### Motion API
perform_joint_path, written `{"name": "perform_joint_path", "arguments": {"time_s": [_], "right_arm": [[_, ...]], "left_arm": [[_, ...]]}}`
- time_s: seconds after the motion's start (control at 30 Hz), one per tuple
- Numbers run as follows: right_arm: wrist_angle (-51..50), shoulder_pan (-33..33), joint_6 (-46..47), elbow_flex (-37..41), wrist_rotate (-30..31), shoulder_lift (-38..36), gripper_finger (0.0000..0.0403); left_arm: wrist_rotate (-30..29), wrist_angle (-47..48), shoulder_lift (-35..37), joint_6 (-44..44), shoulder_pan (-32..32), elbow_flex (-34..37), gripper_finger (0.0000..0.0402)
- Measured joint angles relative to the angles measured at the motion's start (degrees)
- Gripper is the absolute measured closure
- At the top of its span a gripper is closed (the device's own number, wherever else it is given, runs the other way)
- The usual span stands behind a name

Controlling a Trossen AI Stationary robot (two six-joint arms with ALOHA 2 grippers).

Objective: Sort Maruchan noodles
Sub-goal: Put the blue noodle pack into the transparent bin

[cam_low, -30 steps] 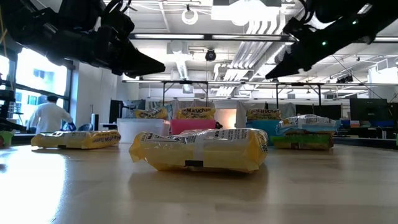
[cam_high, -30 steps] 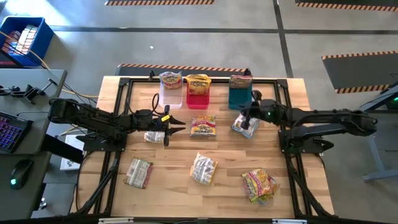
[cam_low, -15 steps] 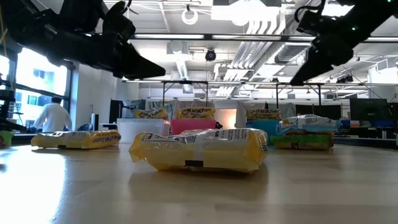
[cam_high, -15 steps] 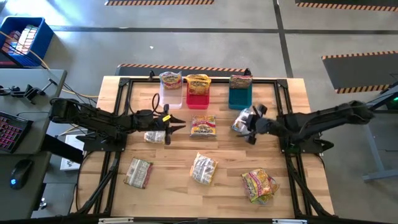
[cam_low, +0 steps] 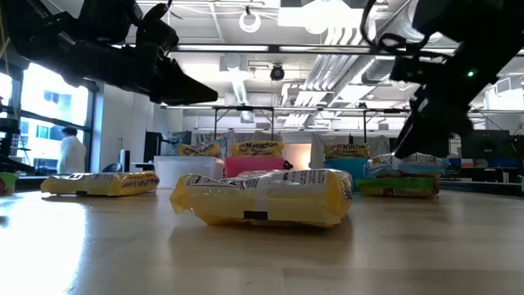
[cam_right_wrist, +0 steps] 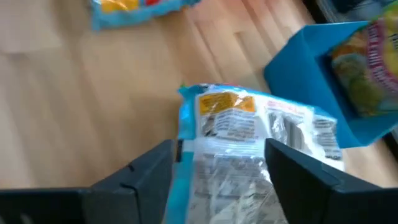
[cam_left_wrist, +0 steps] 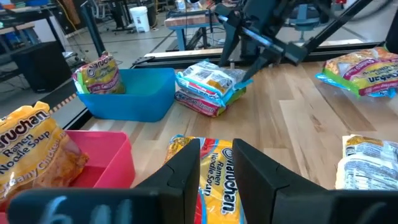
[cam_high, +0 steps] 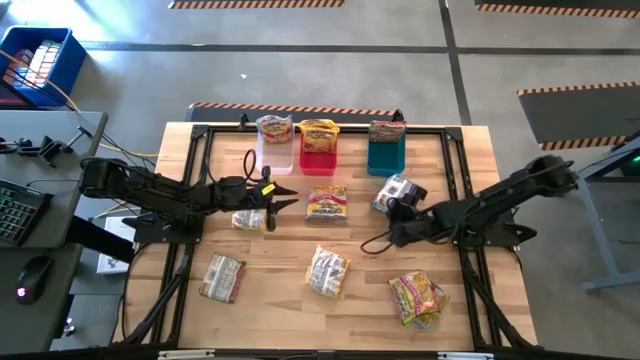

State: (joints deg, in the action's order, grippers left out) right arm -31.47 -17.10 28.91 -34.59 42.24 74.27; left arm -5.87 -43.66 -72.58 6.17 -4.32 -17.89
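Noodle packets lie flat on the wooden table. A silvery-blue one (cam_high: 392,190) lies in front of the teal bin (cam_high: 386,158), and a yellow one (cam_high: 327,203) in front of the red bin (cam_high: 318,158). My right gripper (cam_high: 402,208) is open and slants down at the silvery-blue packet (cam_right_wrist: 249,140) from its near side. Its fingers (cam_right_wrist: 146,177) stand on either side of the packet's near end and above it. My left gripper (cam_high: 288,196) hangs in the air left of the yellow packet (cam_left_wrist: 214,180), with its fingers (cam_left_wrist: 186,171) a little apart and nothing between them.
The clear bin (cam_high: 275,155), the red bin and the teal bin each hold an upright packet at the far edge. More packets lie under my left arm (cam_high: 248,218) and toward the near edge (cam_high: 222,277), (cam_high: 327,270), (cam_high: 417,297). A black frame rail (cam_high: 455,160) borders the table.
My right gripper has swung from over the silvery-blue packet toward the table's near edge and come down. It has tipped more steeply downward and now faces the packet from its near side. The packet lies where it was.
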Motion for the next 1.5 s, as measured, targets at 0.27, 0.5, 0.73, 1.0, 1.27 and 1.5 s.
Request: {"name": "perform_joint_path", "arguments": {"time_s": [0.27, 0.5, 0.73, 1.0, 1.27, 1.5], "right_arm": [[-7.39, 1.38, 2.16, -7.45, 2.28, 14.25, 0.0153], [-9.08, 3.49, 4.05, -11.34, 2.81, 21.07, 0.019], [-11.58, 3.6, 4.13, -14.41, 0.57, 20.86, 0.0266], [-12.37, 3.03, -0.92, -17.94, -3.05, 19.34, 0.0338], [-10.29, 0.8, -3.52, -17.08, -2.73, 10.02, 0.0396], [-1.4, -0.31, -6.11, -11.68, -4.13, -1.17, 0.0402]], "left_arm": [[0.01, 0.08, 0.0, 0.0, 0.02, 0.0, 0.0308], [0.76, 0.5, 0.0, 0.0, 0.02, 0.0, 0.0317], [0.81, 0.5, 0.0, 0.42, 0.02, 0.0, 0.033], [0.8, 0.5, 0.0, 0.25, 0.02, 0.0, 0.0337], [0.76, 0.5, 0.0, 0.33, 0.48, 0.0, 0.0337], [2.01, 0.5, -0.31, 2.57, 4.07, -0.05, 0.0335]]}}
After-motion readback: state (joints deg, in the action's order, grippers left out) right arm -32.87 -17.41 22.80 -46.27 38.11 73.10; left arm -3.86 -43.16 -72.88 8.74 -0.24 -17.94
